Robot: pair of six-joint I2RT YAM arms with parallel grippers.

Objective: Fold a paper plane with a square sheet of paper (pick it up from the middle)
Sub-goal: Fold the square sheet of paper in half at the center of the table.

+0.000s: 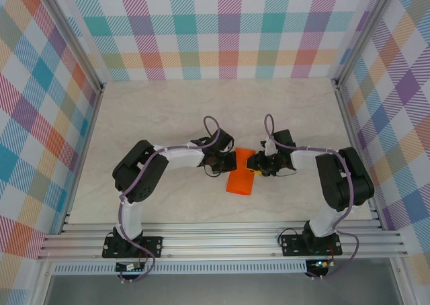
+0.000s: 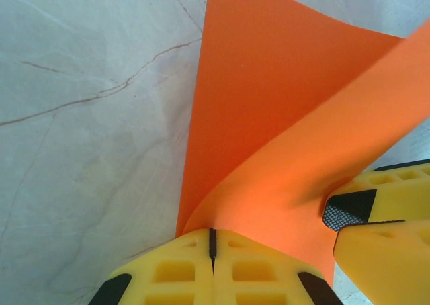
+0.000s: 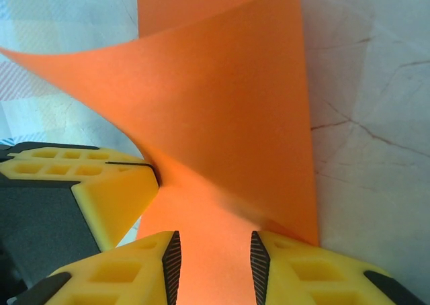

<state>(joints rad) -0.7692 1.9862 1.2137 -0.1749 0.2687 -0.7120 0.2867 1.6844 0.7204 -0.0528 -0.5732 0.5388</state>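
The square sheet of paper (image 1: 240, 179), bright orange, lies at the middle of the table, folded over on itself with one layer curling up (image 2: 269, 103). My left gripper (image 2: 212, 232) is shut on the sheet's left edge, its yellow fingers (image 3: 101, 184) pressed together with the paper pinched at their tips. From the right, my right gripper (image 3: 215, 251) stands open over the sheet (image 3: 222, 103). Its two pads are apart and orange paper runs between and under them. The two grippers (image 1: 225, 162) (image 1: 255, 164) face each other, almost touching. The paper plane is out of view.
The pale marbled tabletop (image 1: 168, 110) stretches on all sides of the sheet. Plaid walls (image 1: 215, 29) close in the back and both sides. An aluminium rail (image 1: 222, 241) carrying both arm bases runs along the near edge.
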